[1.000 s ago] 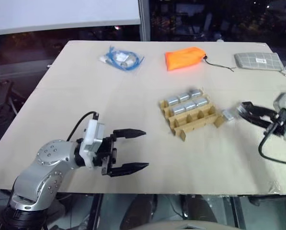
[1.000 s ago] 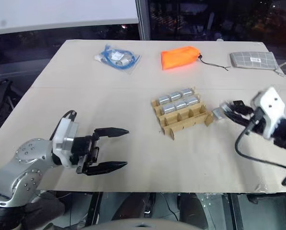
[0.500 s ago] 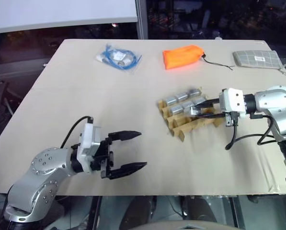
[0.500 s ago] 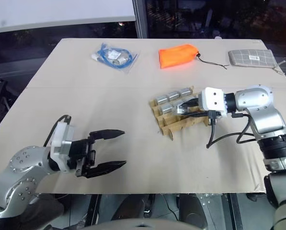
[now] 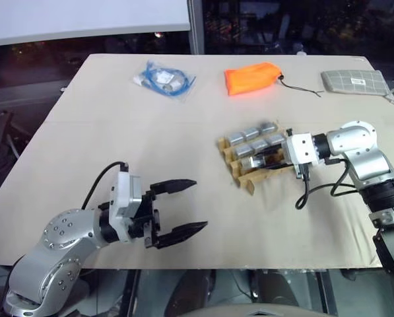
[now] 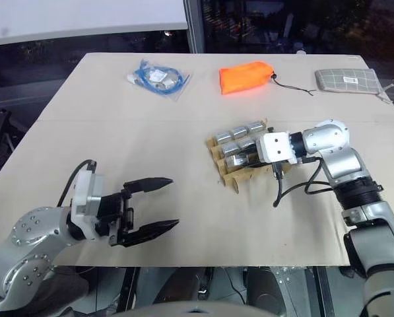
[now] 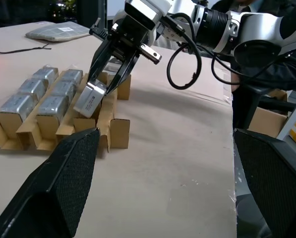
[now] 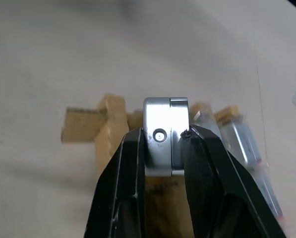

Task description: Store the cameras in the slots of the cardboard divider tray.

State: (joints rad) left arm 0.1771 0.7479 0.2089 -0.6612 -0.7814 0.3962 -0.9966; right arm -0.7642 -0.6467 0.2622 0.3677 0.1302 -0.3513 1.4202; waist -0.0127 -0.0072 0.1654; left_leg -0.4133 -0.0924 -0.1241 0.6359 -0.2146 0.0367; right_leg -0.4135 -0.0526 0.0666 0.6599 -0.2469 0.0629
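The right claw [image 7: 104, 85] is clamped on a camera [image 7: 89, 98], tilted over the front row of the cardboard divider tray [image 5: 270, 173] toward the table's [image 5: 183, 145] right edge. The left claw [image 5: 183, 209] gapes wide, empty, near the front edge.

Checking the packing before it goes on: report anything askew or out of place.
One camera hangs tilted over the near row of the cardboard divider tray, clamped in the right gripper and not yet seated. The tray sits skewed to the table edge. Nothing spilled or damaged.
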